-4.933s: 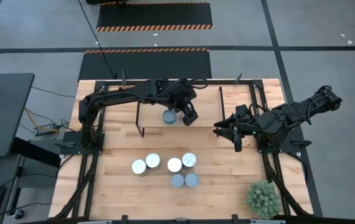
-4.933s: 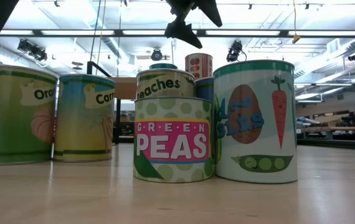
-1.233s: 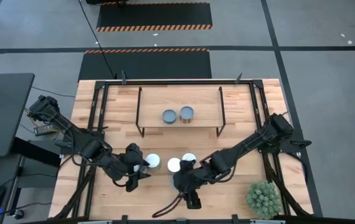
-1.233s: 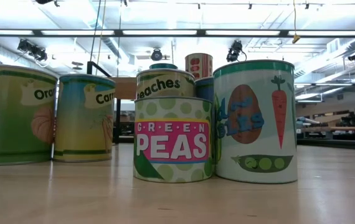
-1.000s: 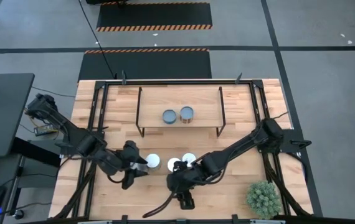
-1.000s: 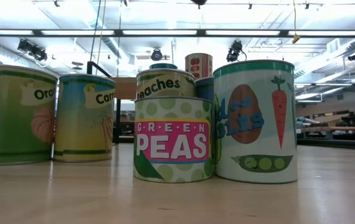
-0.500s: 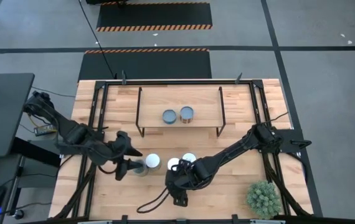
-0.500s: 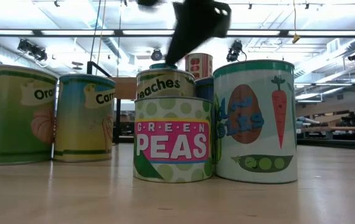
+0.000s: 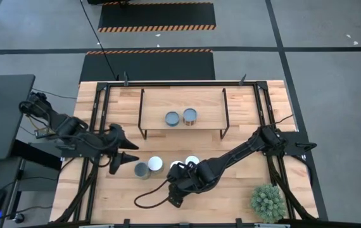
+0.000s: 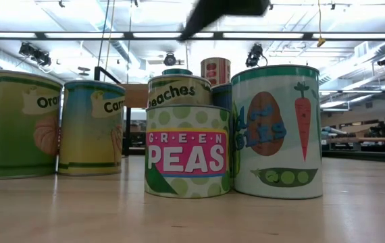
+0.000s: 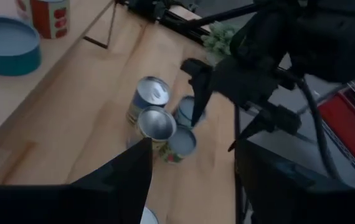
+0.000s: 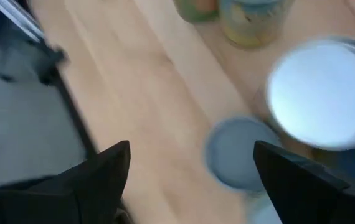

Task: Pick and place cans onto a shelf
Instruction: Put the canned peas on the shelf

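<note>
Two arms lean over the wooden surface [image 9: 244,101]. Furthest left, the left gripper [image 9: 123,157] hangs above the surface just beside a blue-grey can [image 9: 142,170] without touching it. Its fingers [image 11: 124,174] are spread and hold nothing, as the left wrist view shows.

Next comes a white-topped can [image 9: 156,164], touching the blue-grey one. Beyond a short gap, two more pale tops [image 9: 192,161] sit close together, partly covered by the right arm. The left wrist view shows four cans [image 11: 156,124] bunched together there. In the low view their labels can be read: a green-peas can [image 10: 187,150] stands in front, touching a taller can with a carrot on it [image 10: 277,131].

Behind this group stands the shelf [image 9: 209,114]. It carries two cans side by side near its middle, a blue-grey one [image 9: 172,118] and a silver-topped one [image 9: 189,115].

The right gripper [image 9: 174,195] hovers low at the near side of the bunch, over one of its blue-grey cans. Its fingers [image 12: 103,177] are wide apart and empty, and can tops show beyond them. At the far right, near the front corner, a spiky green plant [image 9: 268,201] stands well apart from the cans.
</note>
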Tool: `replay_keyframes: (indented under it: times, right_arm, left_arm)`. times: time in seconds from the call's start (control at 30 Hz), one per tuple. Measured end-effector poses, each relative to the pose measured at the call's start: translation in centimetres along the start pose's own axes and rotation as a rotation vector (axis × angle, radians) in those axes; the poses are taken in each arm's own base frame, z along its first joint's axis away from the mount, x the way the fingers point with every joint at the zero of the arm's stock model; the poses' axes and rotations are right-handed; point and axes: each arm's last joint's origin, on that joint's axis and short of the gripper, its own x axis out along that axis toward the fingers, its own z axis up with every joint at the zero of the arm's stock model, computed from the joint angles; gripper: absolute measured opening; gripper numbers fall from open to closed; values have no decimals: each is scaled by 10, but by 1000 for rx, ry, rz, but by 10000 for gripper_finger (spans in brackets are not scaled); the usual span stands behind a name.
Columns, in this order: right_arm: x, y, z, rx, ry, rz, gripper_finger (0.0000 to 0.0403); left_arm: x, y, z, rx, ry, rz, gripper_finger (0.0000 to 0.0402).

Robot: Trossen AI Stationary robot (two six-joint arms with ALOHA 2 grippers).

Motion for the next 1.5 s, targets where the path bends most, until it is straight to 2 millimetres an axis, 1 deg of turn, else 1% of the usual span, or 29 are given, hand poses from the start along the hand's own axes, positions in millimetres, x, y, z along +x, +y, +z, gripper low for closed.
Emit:
replay_keyframes:
  times: [0.1,0.2,0.3,0.43,0.5,0.6,0.67,0.77,0.87,0.93,1.0,1.17,1.37,1.5]
  right_arm:
    - [-7,4,1,24,-59,-12,347]
    - [-17,3,3,72,-43,-48,347]
    - [-21,5,5,125,-40,-32,347]
    - [-28,12,3,129,-72,-11,347]
    - [-23,11,0,125,-64,-41,347]
    - [-4,7,-7,103,-11,-101,347]
    - [3,3,-8,56,10,-134,347]
    - [9,1,-6,-13,19,-145,347]
    - [20,-5,-7,-35,65,-186,347]
    - [24,-10,-5,-34,98,-205,347]
    - [28,-9,-1,-26,105,-176,347]
    - [39,-16,2,-2,175,-177,347]
    - [40,-23,13,26,153,-195,347]
    - [41,-30,19,51,176,-217,347]
  left_arm:
    - [-3,0,0,26,24,-41,233]
    - [-6,0,0,38,40,-70,233]
    - [-6,0,0,50,46,-79,233]
    - [-7,2,-1,60,58,-68,233]
    - [-7,3,-2,65,66,-60,233]
    - [-7,3,-2,66,69,-59,233]
    - [-7,3,-2,66,69,-58,233]
    - [-7,3,-2,67,70,-57,233]
    - [-7,3,-2,65,68,-58,233]
    - [-7,3,-2,62,68,-57,233]
    - [-7,3,-2,62,68,-58,233]
    - [-7,3,-2,61,68,-58,233]
    - [-7,3,-2,55,68,-58,233]
    - [-7,3,-2,55,68,-58,233]
